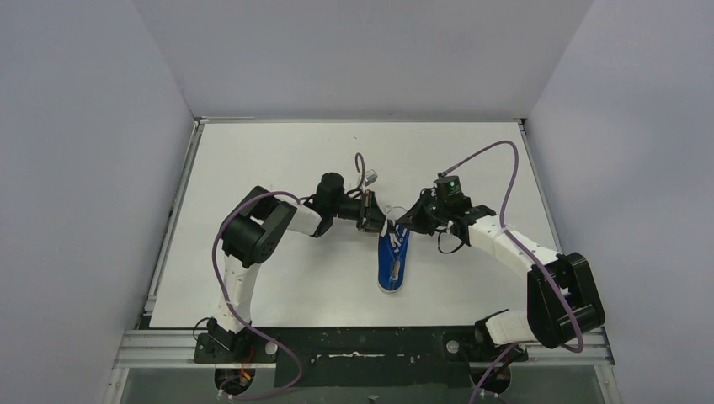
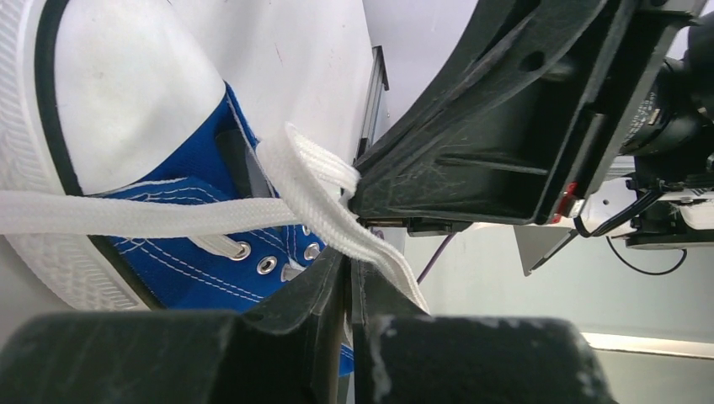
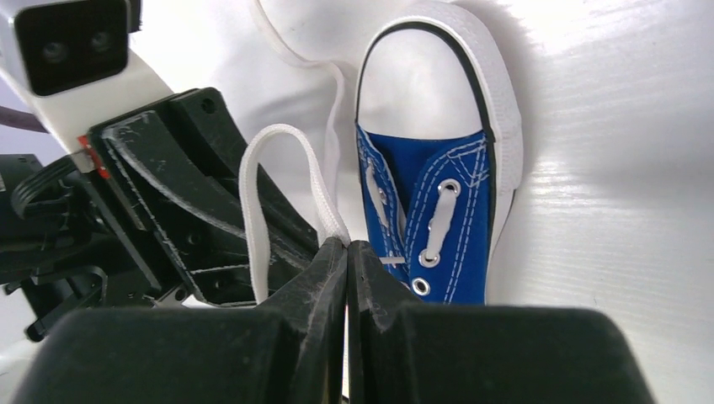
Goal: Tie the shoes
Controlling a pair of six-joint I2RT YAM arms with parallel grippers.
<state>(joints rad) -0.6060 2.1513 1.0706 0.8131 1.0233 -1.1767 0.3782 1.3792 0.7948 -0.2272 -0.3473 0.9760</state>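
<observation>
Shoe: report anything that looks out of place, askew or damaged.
Nothing looks damaged. The shoe is untied: one lace trails slack over the table beside the toe cap, while the left gripper and right gripper each pinch a strand.

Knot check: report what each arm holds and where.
The right gripper jaws pinch a loop's base in the thin white lace; left gripper jaws pinch a strand near the blue canvas sneaker.

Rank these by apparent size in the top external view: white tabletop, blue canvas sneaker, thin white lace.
1. white tabletop, by far largest.
2. blue canvas sneaker.
3. thin white lace, only small bits showing.
</observation>
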